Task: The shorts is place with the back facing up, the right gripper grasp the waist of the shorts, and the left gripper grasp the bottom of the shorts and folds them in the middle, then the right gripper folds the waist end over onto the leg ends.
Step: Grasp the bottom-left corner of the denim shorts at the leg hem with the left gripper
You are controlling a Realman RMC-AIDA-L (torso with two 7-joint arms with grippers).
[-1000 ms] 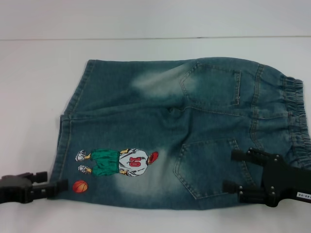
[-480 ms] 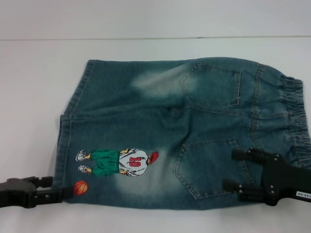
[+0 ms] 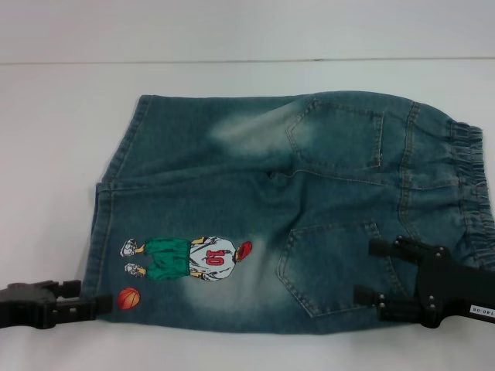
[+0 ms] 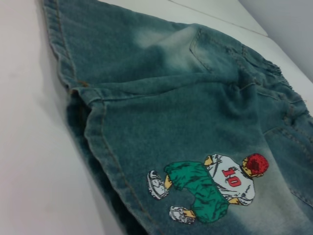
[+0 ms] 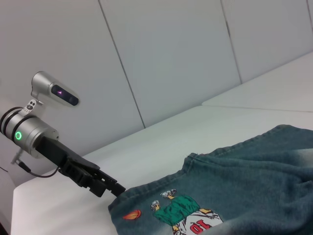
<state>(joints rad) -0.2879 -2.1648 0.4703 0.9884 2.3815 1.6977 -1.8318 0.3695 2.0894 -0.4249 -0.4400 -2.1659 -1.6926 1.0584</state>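
Shorts (image 3: 286, 209) lie flat, pockets up, mid-frame on the white worktop (image 3: 62, 139). At lower right, the right gripper (image 3: 370, 272) hovers with jaws wide. At lower left, the left gripper (image 3: 107, 304) sits open at the hem corner.

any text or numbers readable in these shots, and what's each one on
"10": red number on the white jersey of the cartoon player patch on the shorts.
White label strip on the right gripper arm: dark print, too small to read.
Nothing readable on the left gripper.
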